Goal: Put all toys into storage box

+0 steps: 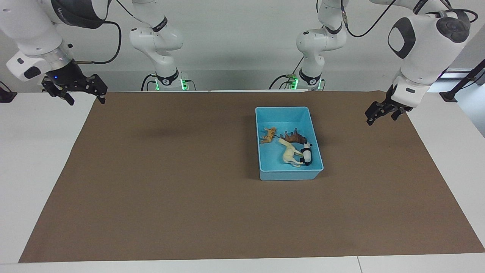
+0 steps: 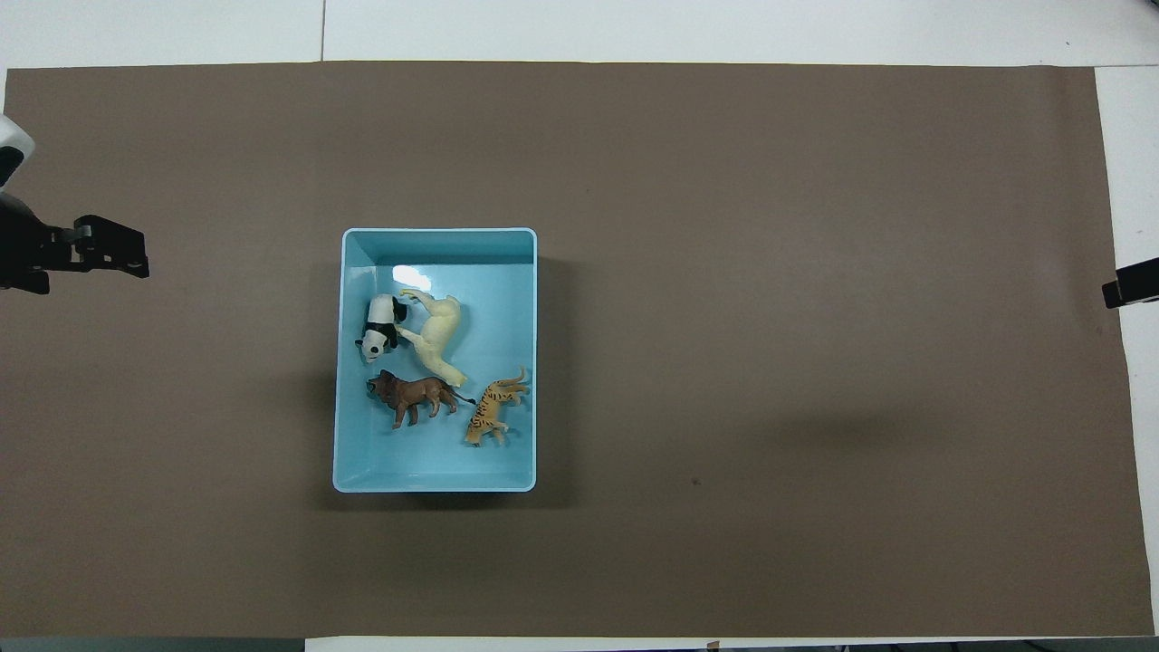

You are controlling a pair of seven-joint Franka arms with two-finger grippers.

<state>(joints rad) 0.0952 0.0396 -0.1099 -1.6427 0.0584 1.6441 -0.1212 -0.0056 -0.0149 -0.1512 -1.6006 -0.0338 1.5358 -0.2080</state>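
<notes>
Toys all lie inside the storage box (image 1: pixel 289 174), the light blue bin that sits on the brown mat (image 1: pixel 170 182) covering the tabletop (image 1: pixel 34 159), toward the left arm's end. The tiger (image 1: pixel 268 135) rests on its side near the wall that faces the right arm's end. The brown maned animal (image 1: pixel 294 137) lies beside it, closer to the left arm's end. The cream-white horse (image 1: pixel 288 151) lies farther from the robots than those two, and the panda (image 1: pixel 307 153) touches it, against the box wall on the left arm's side.

Both arms are raised clear of the box. The left end effector (image 1: pixel 382 112) hangs over the mat's edge at the left arm's end of the tabletop, holding nothing, with its fingers (image 2: pixel 113 254) spread apart. The right end effector (image 1: pixel 75 90) hangs by the middle of the mat's edge at the right arm's end; its fingers (image 1: pixel 100 88) are spread wide and it too holds nothing. In the overhead view only a dark tip (image 2: pixel 1130 282) of it shows at the frame's edge.
</notes>
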